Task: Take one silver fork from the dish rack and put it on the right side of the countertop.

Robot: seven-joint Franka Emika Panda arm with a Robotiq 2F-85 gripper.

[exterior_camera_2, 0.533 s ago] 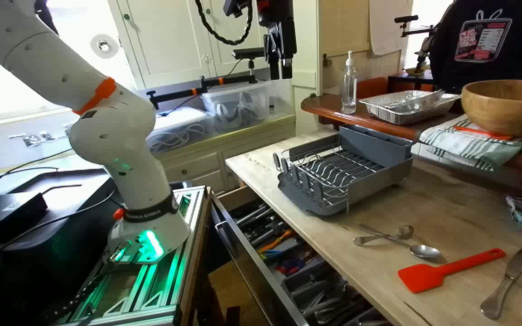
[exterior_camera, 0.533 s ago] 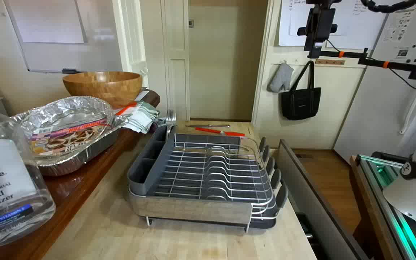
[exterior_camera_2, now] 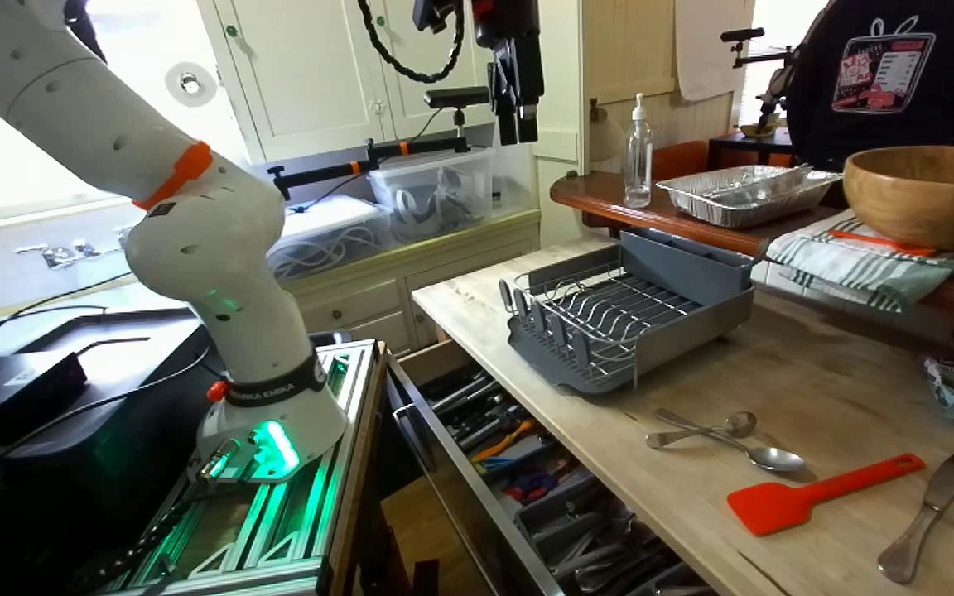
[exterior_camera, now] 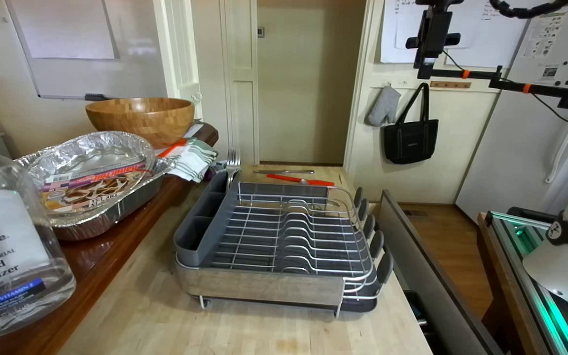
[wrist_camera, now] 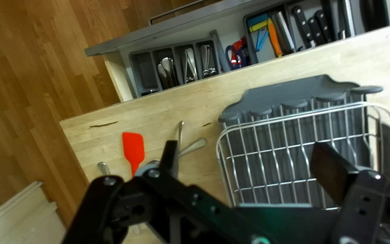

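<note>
Silver fork (exterior_camera: pixel 233 159): tines up — in the caddy (exterior_camera: pixel 219 227)
Dish rack (exterior_camera: pixel 264 286): on the countertop (exterior_camera: pixel 244 335)
Gripper (wrist_camera: pixel 245 150): fingers (wrist_camera: pixel 170 156) apart — well above the countertop

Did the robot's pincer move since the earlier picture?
Yes, slightly: in an exterior view, the pincer has shifted toward the picture's right, farther from the fixed black camera beside it.

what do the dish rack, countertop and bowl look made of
Dish rack: silvery wire with glints, likely steel; its dull, evenly grey drain tray looks plastic. Countertop: wood, apparently smooth, from grain and seams. Bowl: polished-looking wood, perhaps bamboo, from patchwork grain and sheen.
</note>
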